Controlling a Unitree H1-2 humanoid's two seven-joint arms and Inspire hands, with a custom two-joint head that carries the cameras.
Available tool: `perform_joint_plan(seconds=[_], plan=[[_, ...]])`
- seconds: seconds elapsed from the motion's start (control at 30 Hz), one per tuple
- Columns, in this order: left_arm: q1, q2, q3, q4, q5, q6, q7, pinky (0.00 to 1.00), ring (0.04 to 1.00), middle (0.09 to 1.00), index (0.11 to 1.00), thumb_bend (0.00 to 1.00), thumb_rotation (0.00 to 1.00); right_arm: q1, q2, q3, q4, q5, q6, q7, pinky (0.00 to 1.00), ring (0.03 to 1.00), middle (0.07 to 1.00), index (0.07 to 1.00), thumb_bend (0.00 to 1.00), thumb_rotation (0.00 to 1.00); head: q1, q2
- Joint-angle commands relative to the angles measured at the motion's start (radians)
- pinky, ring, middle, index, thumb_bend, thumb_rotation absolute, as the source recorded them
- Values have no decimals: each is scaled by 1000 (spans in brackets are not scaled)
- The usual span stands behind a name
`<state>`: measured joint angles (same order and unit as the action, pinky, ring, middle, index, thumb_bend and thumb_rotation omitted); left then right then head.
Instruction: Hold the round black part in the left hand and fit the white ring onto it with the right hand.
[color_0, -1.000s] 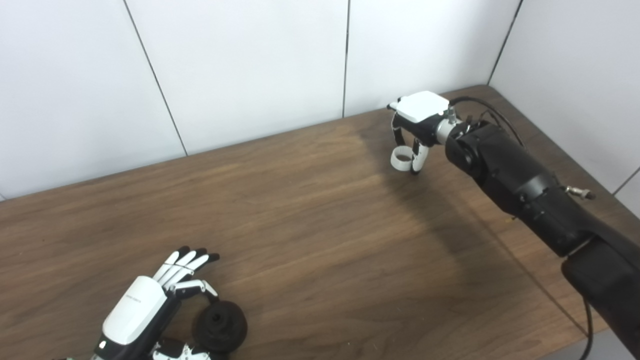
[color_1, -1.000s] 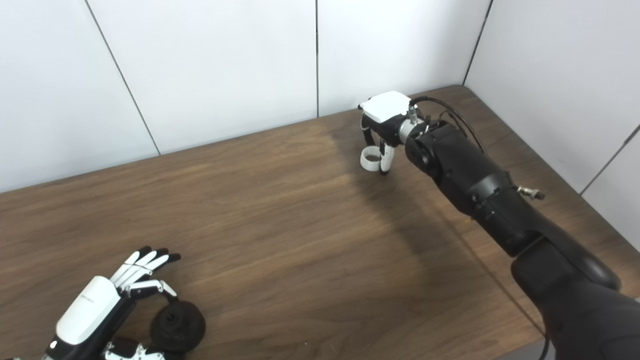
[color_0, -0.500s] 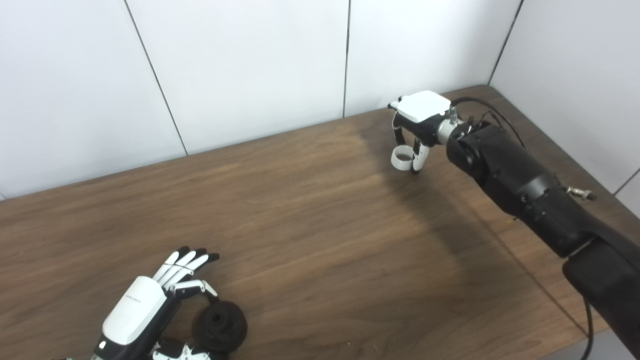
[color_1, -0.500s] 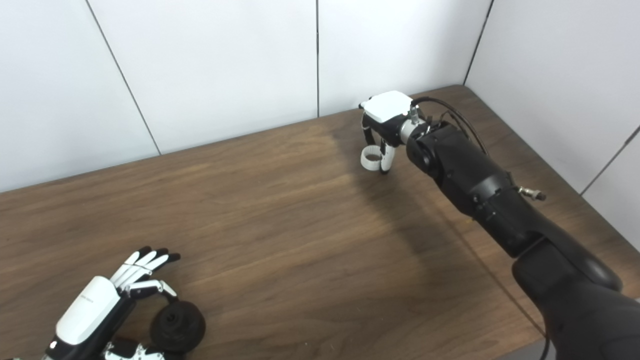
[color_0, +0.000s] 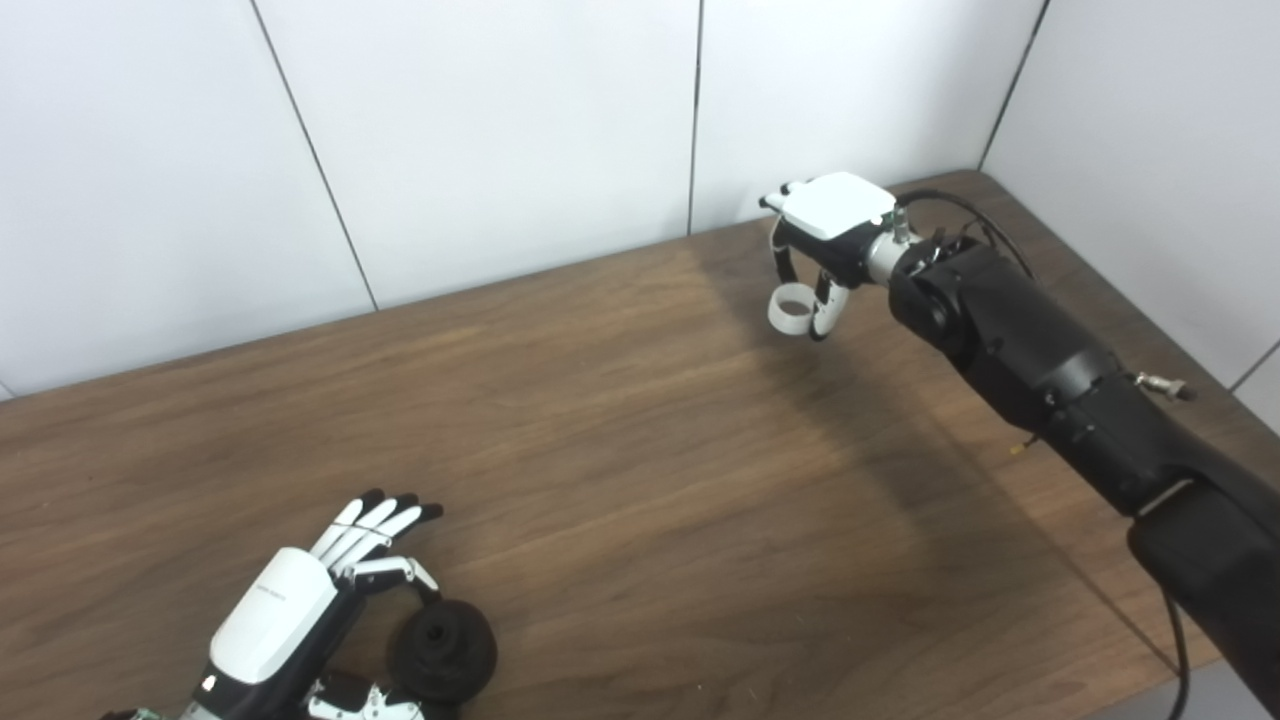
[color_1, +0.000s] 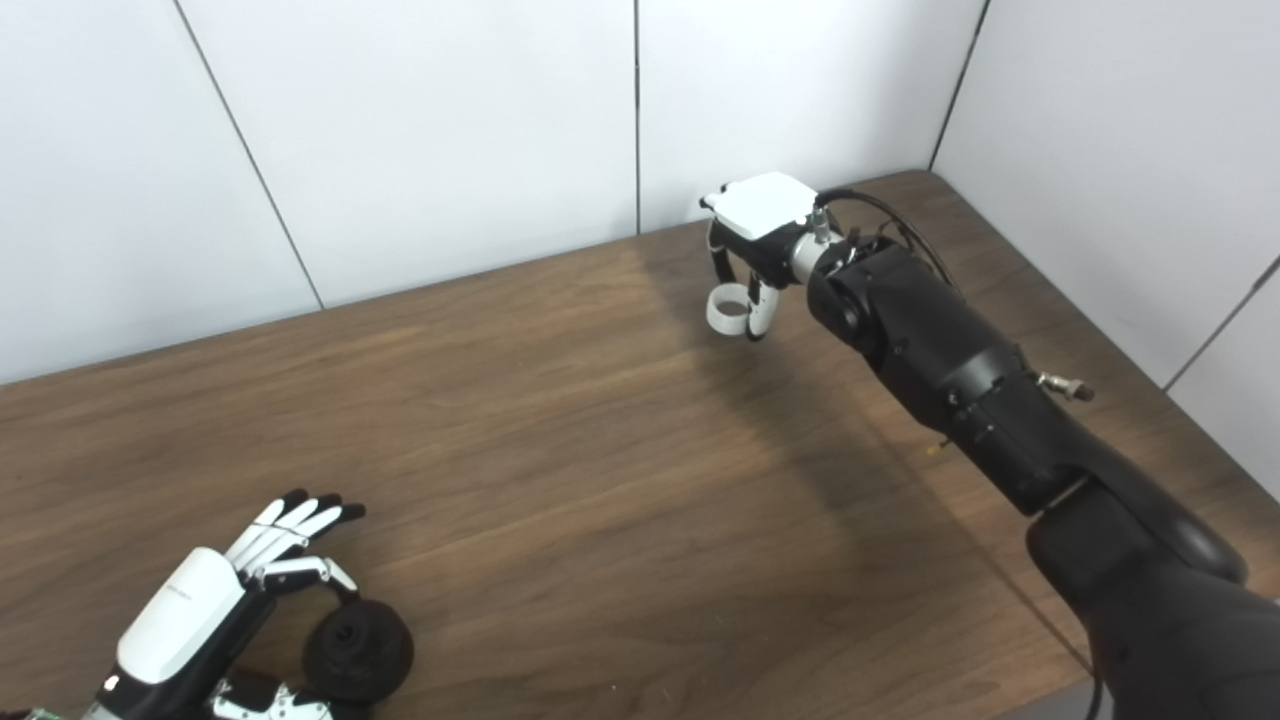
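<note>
The round black part (color_0: 443, 652) lies on the wooden table (color_0: 640, 480) at the near left. My left hand (color_0: 300, 620) is around it, one finger over its top and the thumb below, the other fingers stretched out. The white ring (color_0: 790, 309) is pinched in my right hand (color_0: 828, 235) at the far right, held a little above the table. The same ring (color_1: 728, 308) and right hand (color_1: 760, 225) show in the right eye view, as does the black part (color_1: 358, 649).
White wall panels (color_0: 500, 130) stand along the table's far edge and right side. The black right arm (color_0: 1040, 370) with its cable stretches across the table's right part. The table's right corner (color_0: 975, 180) is close behind the right hand.
My right hand has lifted the white ring off the table and moved it slightly left. The left hand and black part have stayed put.
</note>
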<state>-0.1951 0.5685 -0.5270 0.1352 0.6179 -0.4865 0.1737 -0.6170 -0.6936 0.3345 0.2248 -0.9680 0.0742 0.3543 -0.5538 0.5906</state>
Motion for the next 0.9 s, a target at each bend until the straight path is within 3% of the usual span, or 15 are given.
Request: perform_joint_plan(seconds=[0.0,0.37,0.87], plan=[[-23,-2,-12,30,24,17,-35,1000,947,915,479,517,46,-44,-23,-31,-46,8,-21,-50,1000,1000,974,483,521,129,10,1],[-87,-87,-14,68,57,17,-64,1000,948,914,479,517,48,-41,12,-36,-210,31,-60,-17,1000,1000,991,483,519,131,108,-7],[-128,-233,18,49,140,77,-156,1000,936,909,478,518,46,-6,148,-21,-543,152,-108,114,1000,1000,980,480,519,129,348,85]])
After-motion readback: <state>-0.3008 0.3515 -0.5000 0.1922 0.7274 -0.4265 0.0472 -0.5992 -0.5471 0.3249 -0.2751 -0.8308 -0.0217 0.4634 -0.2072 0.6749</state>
